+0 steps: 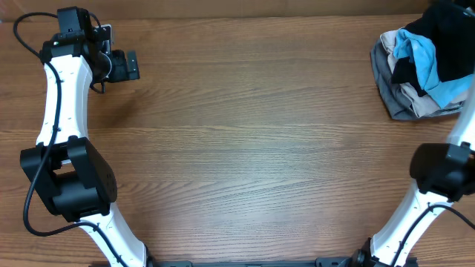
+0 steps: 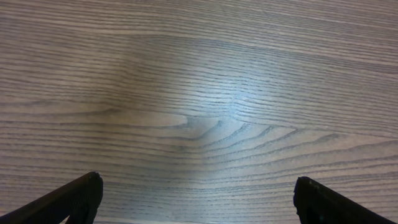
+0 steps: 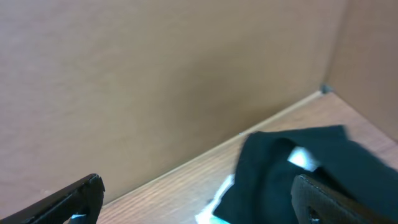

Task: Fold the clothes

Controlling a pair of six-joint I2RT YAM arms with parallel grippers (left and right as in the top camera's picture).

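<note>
Black garment [image 3: 273,177] atop bundled clothes [image 1: 415,100], table [image 1: 245,133] corner

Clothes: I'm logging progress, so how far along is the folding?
Nothing looks folded. The black garment lies crumpled on the pile at the far right corner of the table. The right gripper hovers open near it, gripping nothing; the left gripper is open over bare table. Left: pulling it out, spreading, folding.

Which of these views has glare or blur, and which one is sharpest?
Left wrist: a pale patch of glare on the table, with the wood grain otherwise crisp. Right wrist: soft focus, and the black garment is blurred at its edges. Overhead: the sharpest, and evenly lit.
</note>
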